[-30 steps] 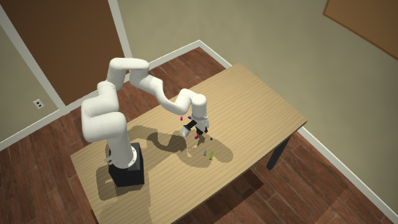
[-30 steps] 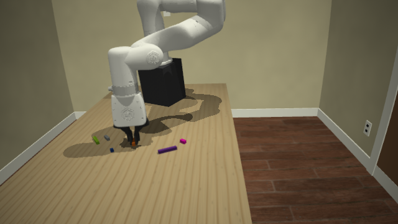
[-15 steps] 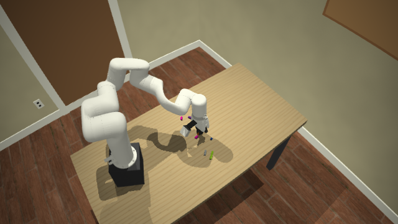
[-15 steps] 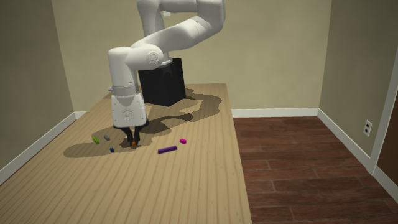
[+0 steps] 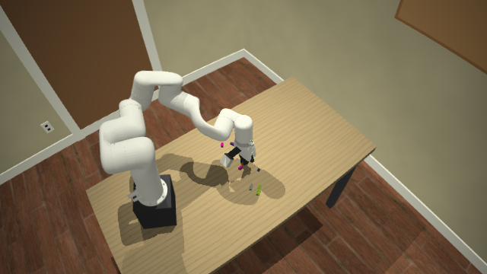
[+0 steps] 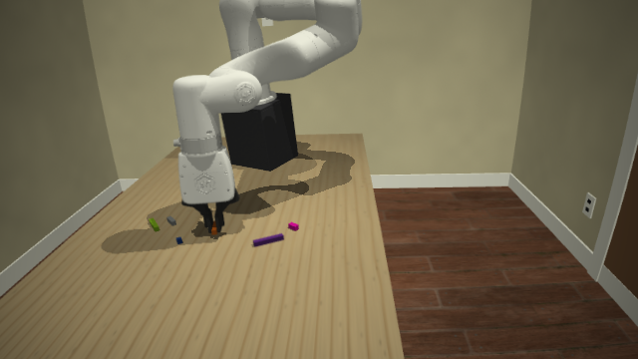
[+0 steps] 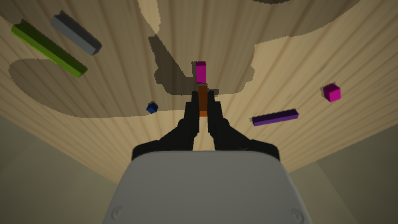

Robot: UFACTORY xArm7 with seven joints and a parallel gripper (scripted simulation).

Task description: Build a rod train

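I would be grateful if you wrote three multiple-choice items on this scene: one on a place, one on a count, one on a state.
1. Which rod lies nearest the lime rod?
A. the grey rod
B. the purple rod
C. the blue rod

2. How many magenta rods are on the table?
A. one
B. two
C. three

3. What is the gripper doing?
A. it is open over the purple rod
B. it is shut on nothing
C. it is shut on the orange rod

Answers:
1 A, grey and lime lie side by side in the wrist view.
2 B, one lies just ahead of the fingers, another lies beyond the purple rod.
3 C, orange shows between the fingers.
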